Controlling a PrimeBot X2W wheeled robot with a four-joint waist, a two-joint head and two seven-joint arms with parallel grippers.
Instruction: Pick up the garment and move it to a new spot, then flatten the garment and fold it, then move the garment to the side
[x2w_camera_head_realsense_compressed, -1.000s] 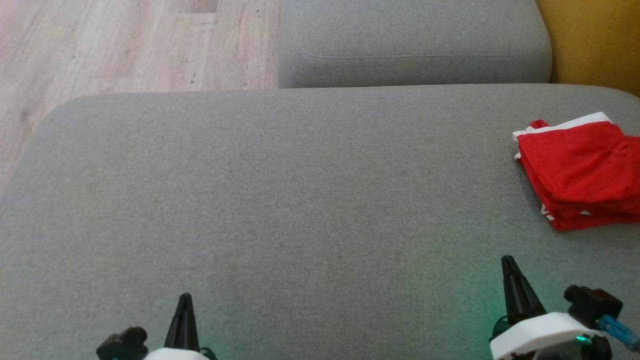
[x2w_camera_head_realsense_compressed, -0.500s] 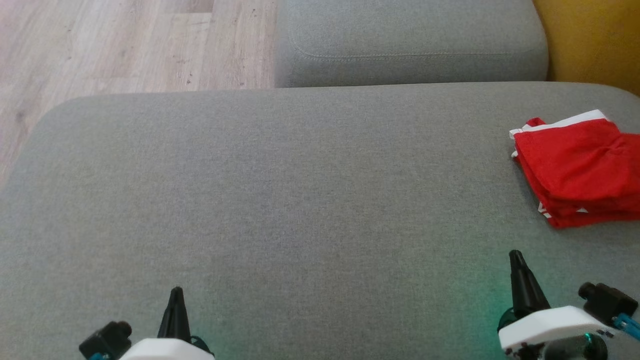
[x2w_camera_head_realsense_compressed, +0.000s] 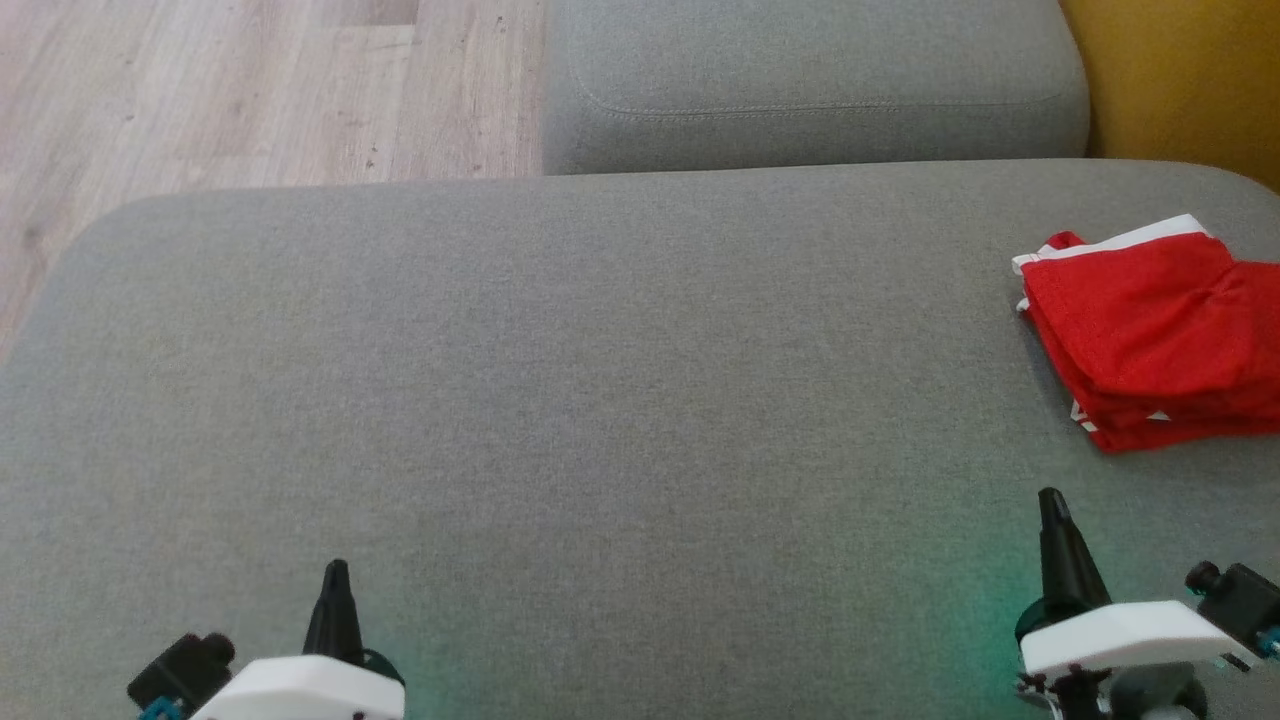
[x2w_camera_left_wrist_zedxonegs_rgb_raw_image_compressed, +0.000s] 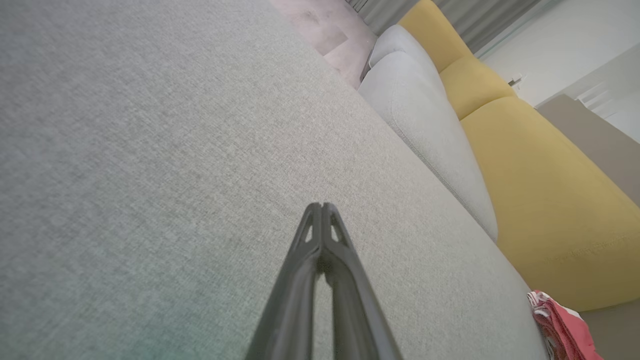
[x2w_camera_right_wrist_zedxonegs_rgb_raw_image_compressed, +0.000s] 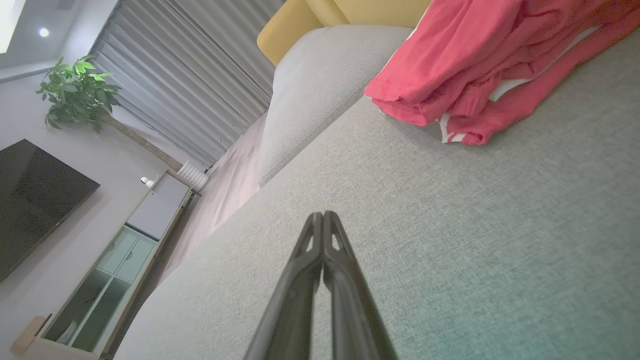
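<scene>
Head view, looking down: a wide grey seat cushion (x2w_camera_head_realsense_compressed: 600, 400) takes up most of the frame. A red garment (x2w_camera_head_realsense_compressed: 1150, 330) with white trim lies folded in a compact stack at the cushion's far right, partly cut off by the frame edge. The left gripper (x2w_camera_head_realsense_compressed: 336, 570) rises from the lower left, its two dark fingers pressed together into one point, holding nothing. The right gripper (x2w_camera_head_realsense_compressed: 1050, 497) rises from the lower right, fingers likewise closed and empty, near the garment but not touching it. Beyond the cushion are a second grey cushion (x2w_camera_head_realsense_compressed: 800, 80), a pale wooden floor (x2w_camera_head_realsense_compressed: 200, 90) at upper left, and yellow upholstery (x2w_camera_head_realsense_compressed: 1180, 80) at upper right.

Left wrist view: the left gripper's fingers meet at their tips above bare grey fabric. The garment shows as a small red patch in the lower right corner, well apart from the fingers.

Right wrist view: the right gripper's fingers are shut tip to tip over the grey cushion. The garment lies at the upper right, its layers loosely stacked, with white stripes showing at one edge. In the background are grey curtains (x2w_camera_right_wrist_zedxonegs_rgb_raw_image_compressed: 190, 75), a potted plant (x2w_camera_right_wrist_zedxonegs_rgb_raw_image_compressed: 75, 95), a dark screen (x2w_camera_right_wrist_zedxonegs_rgb_raw_image_compressed: 35, 195) and a low cabinet (x2w_camera_right_wrist_zedxonegs_rgb_raw_image_compressed: 120, 270).
</scene>
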